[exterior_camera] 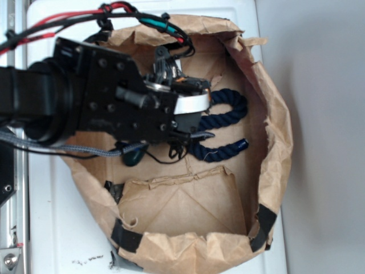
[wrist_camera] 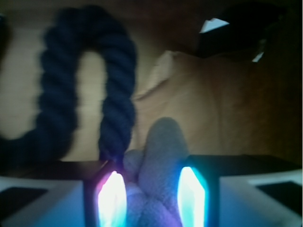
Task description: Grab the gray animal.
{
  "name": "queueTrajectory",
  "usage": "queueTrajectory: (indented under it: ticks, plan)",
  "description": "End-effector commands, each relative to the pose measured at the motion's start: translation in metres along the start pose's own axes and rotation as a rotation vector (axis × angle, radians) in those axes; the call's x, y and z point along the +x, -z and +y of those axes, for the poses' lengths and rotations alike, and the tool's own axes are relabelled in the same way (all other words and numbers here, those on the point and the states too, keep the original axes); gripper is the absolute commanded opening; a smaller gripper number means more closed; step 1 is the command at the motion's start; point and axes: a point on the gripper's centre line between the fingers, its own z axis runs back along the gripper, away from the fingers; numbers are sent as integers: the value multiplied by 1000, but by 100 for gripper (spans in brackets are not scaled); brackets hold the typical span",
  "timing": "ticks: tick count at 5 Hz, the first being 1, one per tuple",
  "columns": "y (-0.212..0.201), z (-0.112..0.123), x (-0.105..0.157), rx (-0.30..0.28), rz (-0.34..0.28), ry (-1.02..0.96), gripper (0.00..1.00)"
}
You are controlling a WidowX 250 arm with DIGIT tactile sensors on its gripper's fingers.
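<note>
A white table [exterior_camera: 51,228] holds a crumpled brown paper bag [exterior_camera: 274,142] opened out into a shallow basin. Inside it, a navy blue rope [exterior_camera: 225,114] lies curled in a loop. The black robot arm [exterior_camera: 85,97] reaches in from the left. Its gripper [wrist_camera: 147,191] is clamped around the gray animal [wrist_camera: 158,156], a fuzzy plush sitting between the glowing fingers [wrist_camera: 111,196], just beside the rope.

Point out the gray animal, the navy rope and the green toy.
gray animal [wrist_camera: 163,156]: wrist view, its upright fuzzy lobe.
navy rope [exterior_camera: 228,108]: exterior view, upper loop.
green toy [exterior_camera: 134,156]: exterior view, its visible rounded end.
</note>
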Motion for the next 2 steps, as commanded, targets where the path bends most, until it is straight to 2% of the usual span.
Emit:
queueTrajectory:
  ticks: [1, 2]
  plan:
    - [-81, 9, 12, -206, 50, 7, 0]
    - [-101, 12, 15, -258, 84, 13, 0]
